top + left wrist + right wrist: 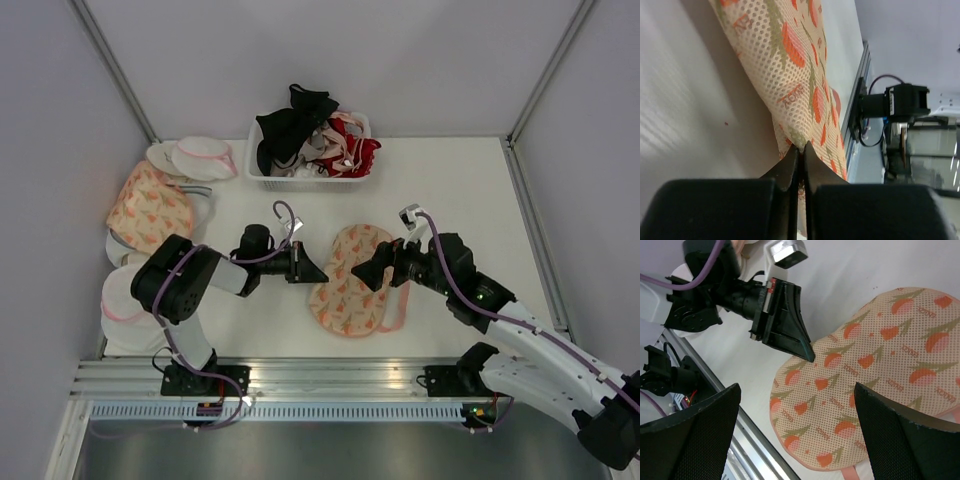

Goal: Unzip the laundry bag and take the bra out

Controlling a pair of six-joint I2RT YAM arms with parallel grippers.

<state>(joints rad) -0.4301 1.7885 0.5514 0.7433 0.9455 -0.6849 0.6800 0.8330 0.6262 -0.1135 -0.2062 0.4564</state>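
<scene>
**Left gripper [318, 272] pinches the oval peach mesh laundry bag [352, 282]**

From above, the bag lies on the white table [450, 200] between both grippers. Left wrist: fingers [787, 172] clenched on a fabric fold. Right wrist: right gripper [796, 395] spread wide over the bag. Its pink zipper rim [807, 465] shows, but no pull and no pale pink bra. I think the pull must be found first, with a firm left hold.

light: bright, even, overhead | shadows: soft, short | focus: wrist-view fingers blurred | glare: none
</scene>
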